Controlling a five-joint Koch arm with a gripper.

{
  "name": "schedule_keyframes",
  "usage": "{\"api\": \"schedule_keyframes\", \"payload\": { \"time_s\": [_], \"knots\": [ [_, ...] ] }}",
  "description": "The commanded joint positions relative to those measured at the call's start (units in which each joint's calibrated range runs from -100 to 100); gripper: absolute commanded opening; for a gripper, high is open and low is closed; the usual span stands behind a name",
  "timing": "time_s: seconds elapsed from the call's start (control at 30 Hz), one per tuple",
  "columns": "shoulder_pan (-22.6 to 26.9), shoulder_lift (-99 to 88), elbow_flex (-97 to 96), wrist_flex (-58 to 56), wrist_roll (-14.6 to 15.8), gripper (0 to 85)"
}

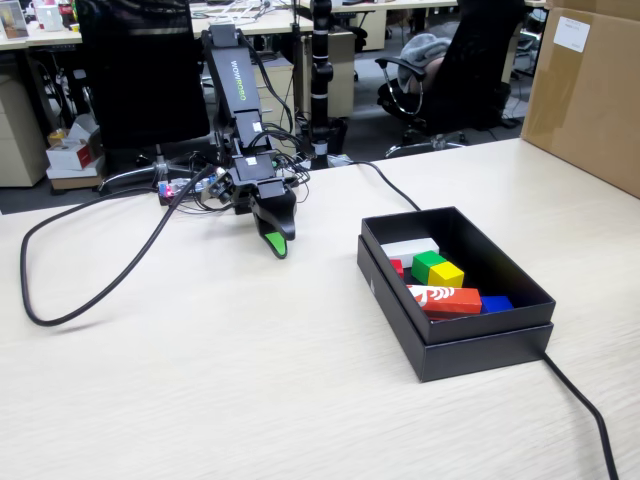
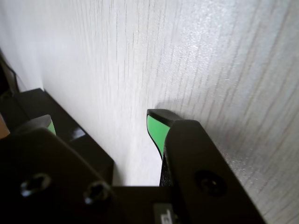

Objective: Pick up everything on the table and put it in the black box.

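The arm (image 1: 240, 110) is folded low; the gripper (image 1: 277, 243) points down, green-tipped jaws parted with a clear gap, holding nothing.

Cubes (image 1: 437, 268) in box (image 1: 455, 345), pincer (image 1: 275, 240) left.

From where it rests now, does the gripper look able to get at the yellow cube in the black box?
Probably yes. The yellow cube lies uncovered, near the top of the pile in the open black box, and bare table separates it from the gripper.
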Motion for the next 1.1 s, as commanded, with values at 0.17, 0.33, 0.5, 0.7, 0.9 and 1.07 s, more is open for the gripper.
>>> {"api": "schedule_keyframes", "payload": {
  "time_s": [0.17, 0.33, 0.5, 0.7, 0.9, 1.07],
  "knots": [
    [0.59, -2.89, -5.44, 4.11, 1.81, 41.6],
    [0.44, -3.12, -5.62, 4.11, 1.76, 41.9],
    [0.29, -3.23, -5.8, 4.11, 1.76, 50.1],
    [0.29, -8.63, -8.7, 4.2, 1.71, 50.4],
    [0.29, -8.74, -8.79, 4.2, 1.71, 50.4],
    [0.29, -8.74, -8.79, 4.11, 1.71, 50.4]
  ]
}}
